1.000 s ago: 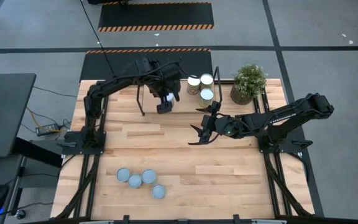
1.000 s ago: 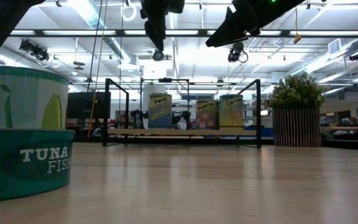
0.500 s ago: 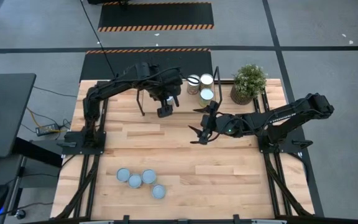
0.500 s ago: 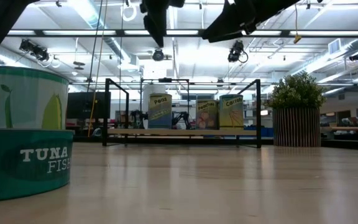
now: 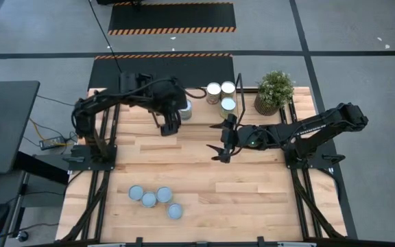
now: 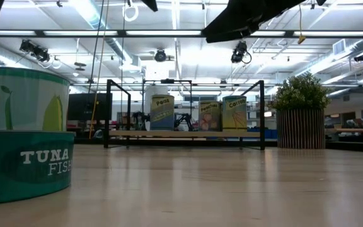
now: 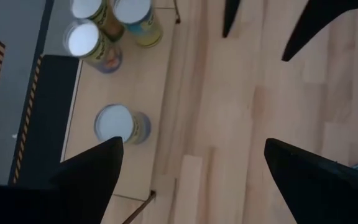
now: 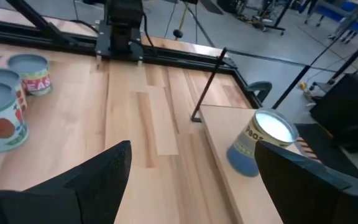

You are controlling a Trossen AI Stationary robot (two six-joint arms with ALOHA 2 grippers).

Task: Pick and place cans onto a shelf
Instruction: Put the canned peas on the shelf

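The shelf (image 5: pixel 199 103), a light-wood board in a black frame, stands at the table's far middle. Several cans stand upright on it: one alone at its left part (image 5: pixel 184 108), also in the left wrist view (image 7: pixel 117 123) and the right wrist view (image 8: pixel 260 144), and three at its right end (image 5: pixel 223 95). Several more cans (image 5: pixel 155 200) stand on the table near its front left. My left gripper (image 5: pixel 168 128) is open and empty, just near-left of the lone can. My right gripper (image 5: pixel 218 141) is open and empty over the table's middle, near side of the shelf.
A potted plant (image 5: pixel 274 91) stands right of the shelf at the far right. In the low view a green tuna can (image 6: pixel 24 167) with another can on it fills the near left. Bare tabletop (image 5: pixel 252 192) lies at the front right.
My left gripper has drawn back from the shelf toward the table's near left and risen, nearly leaving the low view. The lone can has stayed upright on the shelf.
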